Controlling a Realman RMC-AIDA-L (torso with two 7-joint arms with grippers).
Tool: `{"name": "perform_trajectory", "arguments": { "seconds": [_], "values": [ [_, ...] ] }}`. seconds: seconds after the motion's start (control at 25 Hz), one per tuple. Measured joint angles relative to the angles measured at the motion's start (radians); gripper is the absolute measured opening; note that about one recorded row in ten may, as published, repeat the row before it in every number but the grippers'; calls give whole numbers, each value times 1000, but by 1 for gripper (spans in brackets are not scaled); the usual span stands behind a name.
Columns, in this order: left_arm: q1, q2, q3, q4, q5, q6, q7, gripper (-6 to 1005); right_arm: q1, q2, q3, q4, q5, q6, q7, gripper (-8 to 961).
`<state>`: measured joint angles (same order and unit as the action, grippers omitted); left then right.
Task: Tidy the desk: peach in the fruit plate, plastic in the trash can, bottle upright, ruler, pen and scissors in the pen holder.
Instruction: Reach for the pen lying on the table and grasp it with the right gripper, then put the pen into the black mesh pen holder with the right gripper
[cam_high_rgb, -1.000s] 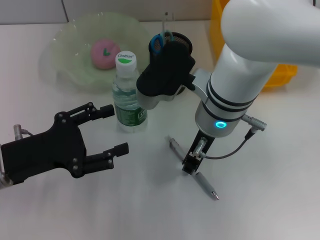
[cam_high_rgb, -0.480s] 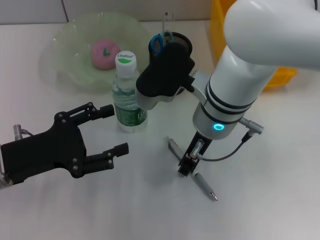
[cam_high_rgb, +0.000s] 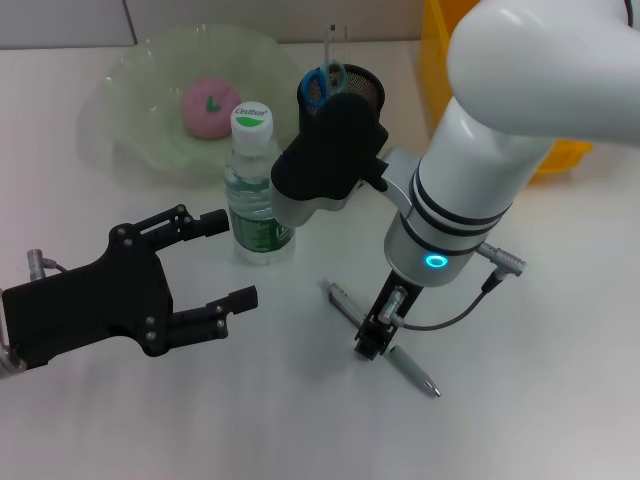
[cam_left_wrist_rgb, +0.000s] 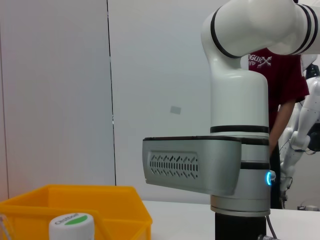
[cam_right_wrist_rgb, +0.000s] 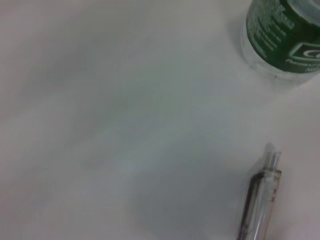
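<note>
A pink peach (cam_high_rgb: 208, 105) lies in the pale green fruit plate (cam_high_rgb: 130, 90). The bottle (cam_high_rgb: 255, 185) with a green label stands upright in front of the plate, its base also in the right wrist view (cam_right_wrist_rgb: 285, 35). Blue-handled scissors (cam_high_rgb: 322, 80) stick out of the black mesh pen holder (cam_high_rgb: 362, 88), with a thin pale strip (cam_high_rgb: 333, 40) rising beside them. The pen (cam_high_rgb: 410, 370) lies slanted on the white desk, its clear end in the right wrist view (cam_right_wrist_rgb: 260, 200). My right gripper (cam_high_rgb: 373, 335) is down at the pen's middle. My left gripper (cam_high_rgb: 237, 257) hovers open, left of the bottle. The bottle is plastic.
A yellow bin (cam_high_rgb: 560, 150) stands at the back right, also seen behind the bottle cap in the left wrist view (cam_left_wrist_rgb: 75, 200). My right arm's big white body (cam_high_rgb: 470, 190) hangs over the desk's middle.
My right gripper has moved slightly to the left at the pen. The pen's far end has shifted slightly left. The left arm has not moved.
</note>
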<state>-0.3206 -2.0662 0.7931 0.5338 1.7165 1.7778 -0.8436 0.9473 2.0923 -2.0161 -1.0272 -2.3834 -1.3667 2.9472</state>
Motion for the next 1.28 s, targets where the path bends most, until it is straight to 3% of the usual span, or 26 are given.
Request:
{"name": "perform_trajectory", "arguments": {
  "seconds": [0.2, 0.52, 0.72, 0.96, 1.0, 1.04, 1.16, 1.2, 1.28],
  "values": [
    [0, 0, 0, 0, 0, 0, 0, 799, -7, 0, -9, -6, 0, 1, 0, 358],
    [1, 0, 0, 0, 0, 0, 0, 799, -28, 0, -9, -26, -1, 2, -2, 140],
    [3, 0, 0, 0, 0, 2, 0, 799, -112, -6, 32, -139, -17, -31, -18, 114],
    [5, 1, -7, 0, 0, 15, 0, 800, -305, -1, 260, -338, -41, -80, -162, 114],
    [6, 1, -9, 0, 0, 15, 0, 800, -378, 0, 350, -399, -8, -80, -244, 114],
    [7, 1, -9, 1, 0, 15, 0, 800, -378, 0, 350, -399, -8, -80, -244, 114],
    [8, 1, -11, 1, 0, 16, 0, 800, -472, 1, 506, -456, 121, -72, -397, 113],
    [7, 0, -13, 1, 0, 15, 0, 800, -528, 1, 622, -461, 242, -60, -515, 113],
    [7, 0, -26, 1, -1, 13, 0, 800, -551, 1, 674, -454, 310, -53, -578, 113]
  ]
}}
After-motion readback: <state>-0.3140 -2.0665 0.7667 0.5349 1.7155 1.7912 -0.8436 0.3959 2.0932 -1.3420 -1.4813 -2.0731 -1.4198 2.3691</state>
